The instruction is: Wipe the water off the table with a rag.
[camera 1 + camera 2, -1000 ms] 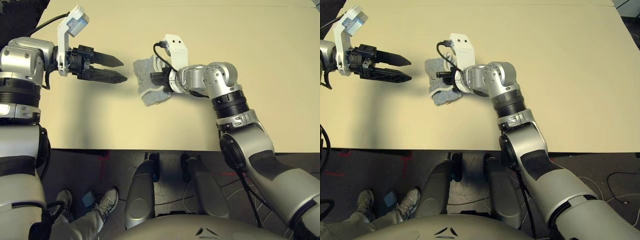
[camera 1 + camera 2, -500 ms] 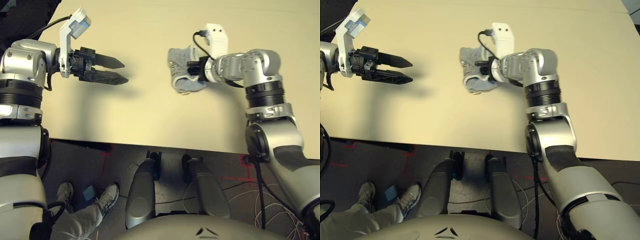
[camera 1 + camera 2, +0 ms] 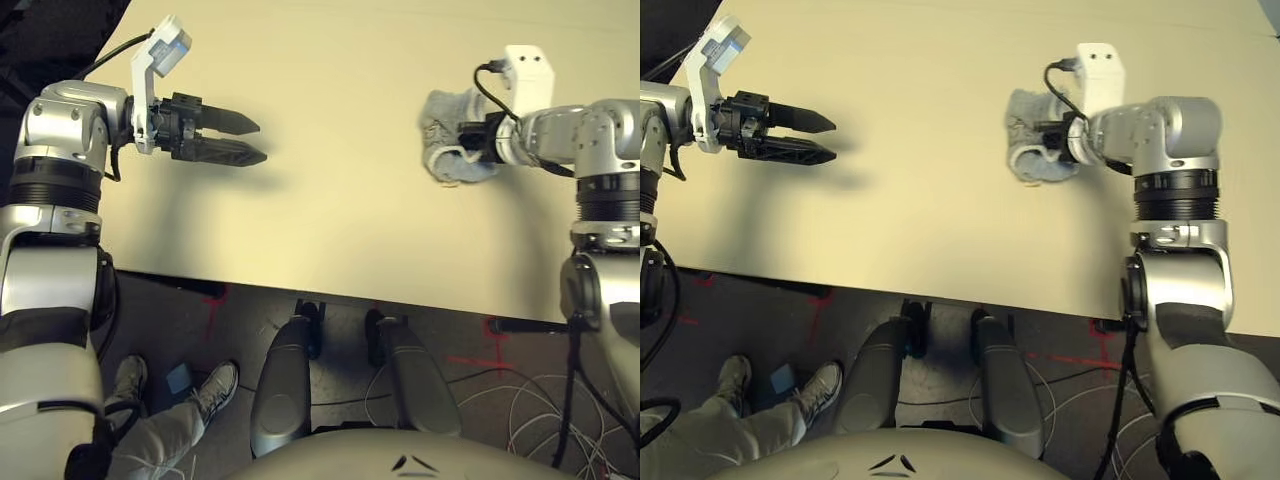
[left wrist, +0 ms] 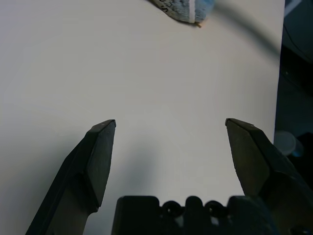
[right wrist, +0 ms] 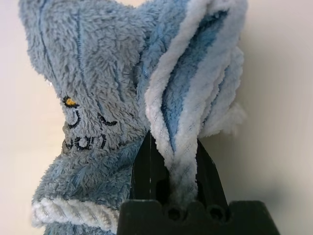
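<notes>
Floor shows nearest, below the tabletop's (image 3: 330, 230) near edge, with red tape marks, loose cables at the right, and a person's shoe (image 3: 214, 392) and trouser leg at the left. Beyond that edge the cream tabletop spreads wide and plain.

At the left, the left gripper (image 3: 256, 141) hangs above the tabletop, pointing right, its two black fingers (image 4: 100, 156) spread wide with nothing between them; its shadow lies on the surface just beneath. A white camera block rides above its wrist.

Well apart from it, at the right, the right gripper (image 3: 1055, 140) also carries a white block above its wrist. Its fingers (image 5: 149, 171) are pinched tight on a fold of the rag (image 3: 448, 140), which is grey-blue terry with white edging and small dark stitched marks with a yellow dot. The rag bunches out past the fingers toward the left; its lower part seems to touch the tabletop, though contact cannot be told for sure. No wet spots can be made out on the surface.
</notes>
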Available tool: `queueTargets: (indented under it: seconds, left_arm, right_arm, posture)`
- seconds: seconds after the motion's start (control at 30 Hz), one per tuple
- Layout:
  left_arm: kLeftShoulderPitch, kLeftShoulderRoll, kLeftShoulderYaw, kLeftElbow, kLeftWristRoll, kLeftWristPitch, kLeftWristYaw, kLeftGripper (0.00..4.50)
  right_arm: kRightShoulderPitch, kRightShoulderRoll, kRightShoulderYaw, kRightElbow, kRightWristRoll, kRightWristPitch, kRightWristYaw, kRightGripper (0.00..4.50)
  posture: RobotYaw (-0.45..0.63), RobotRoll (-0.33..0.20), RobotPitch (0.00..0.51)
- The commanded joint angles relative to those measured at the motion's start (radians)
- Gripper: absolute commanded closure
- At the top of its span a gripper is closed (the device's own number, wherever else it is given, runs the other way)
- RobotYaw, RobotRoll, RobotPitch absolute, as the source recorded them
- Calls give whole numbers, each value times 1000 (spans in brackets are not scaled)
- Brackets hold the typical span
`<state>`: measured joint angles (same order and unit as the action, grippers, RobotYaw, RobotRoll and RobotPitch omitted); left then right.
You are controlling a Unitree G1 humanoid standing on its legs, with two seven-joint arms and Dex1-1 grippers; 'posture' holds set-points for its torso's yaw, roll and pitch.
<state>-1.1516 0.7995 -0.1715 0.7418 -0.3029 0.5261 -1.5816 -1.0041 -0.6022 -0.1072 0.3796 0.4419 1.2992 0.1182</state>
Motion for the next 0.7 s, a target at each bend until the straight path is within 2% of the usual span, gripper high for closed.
queueTargets:
  seconds: [0.03,0.17,0.3,0.5,0.6,0.7]
  left_arm:
    - [-19,-12,26,44,29,-34,17,0]
    - [-59,-56,77,130,42,-109,105,0]
    - [-110,-111,158,242,58,-239,304,0]
    - [-131,-175,239,380,96,-442,592,0]
    - [-114,-203,262,398,98,-482,657,0]
    - [-102,-227,276,415,109,-520,739,0]
  right_arm:
    - [53,-76,-6,50,-72,25,6,4495]
    - [70,-131,-5,75,-100,4,38,4495]
    - [85,-194,18,116,-122,-21,100,4495]
    - [65,-224,73,230,-189,-183,185,4495]
    - [49,-224,76,283,-211,-226,212,4495]
    - [41,-223,76,323,-236,-261,231,3556]
  posture:
    - [-115,0,369]
    - [-116,0,370]
    - [-125,0,369]
    - [-130,0,367]
    - [-131,0,365]
    - [-126,0,359]
